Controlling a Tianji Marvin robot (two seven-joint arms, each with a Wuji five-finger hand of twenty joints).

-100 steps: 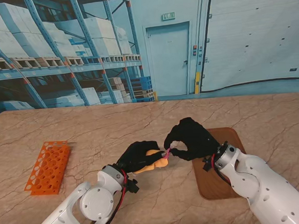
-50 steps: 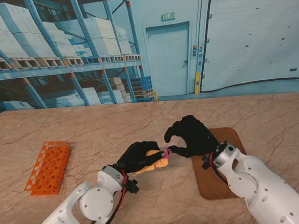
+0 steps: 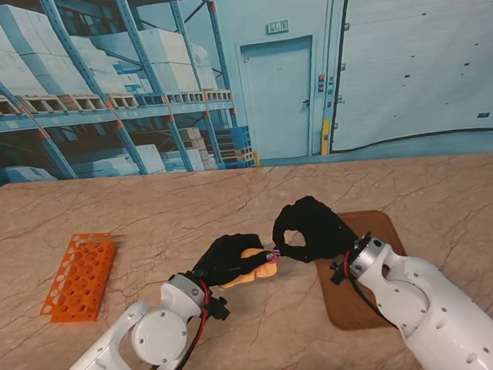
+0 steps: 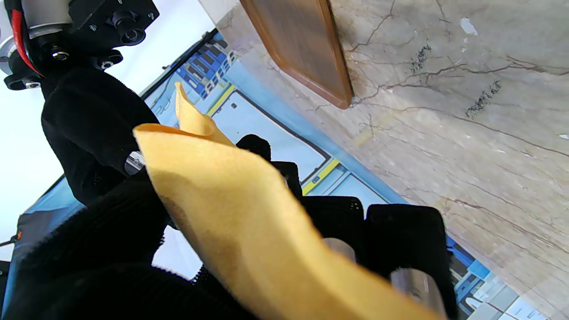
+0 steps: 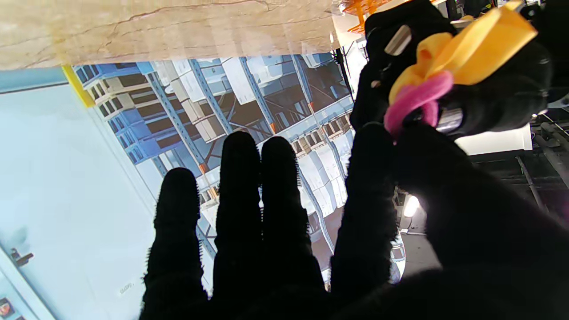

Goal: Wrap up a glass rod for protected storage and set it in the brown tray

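Left hand grips yellow cloth bundle above desk (rod itself hidden inside). Right hand pinches pink band at bundle's end. Brown tray just right, beneath right hand.

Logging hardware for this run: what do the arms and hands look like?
Both arms have glossy white rounded shells. Left hand and right hand wear black knit gloves, metal showing at some fingertips. Silver-grey wrist collars; red and black cables run along the left wrist.
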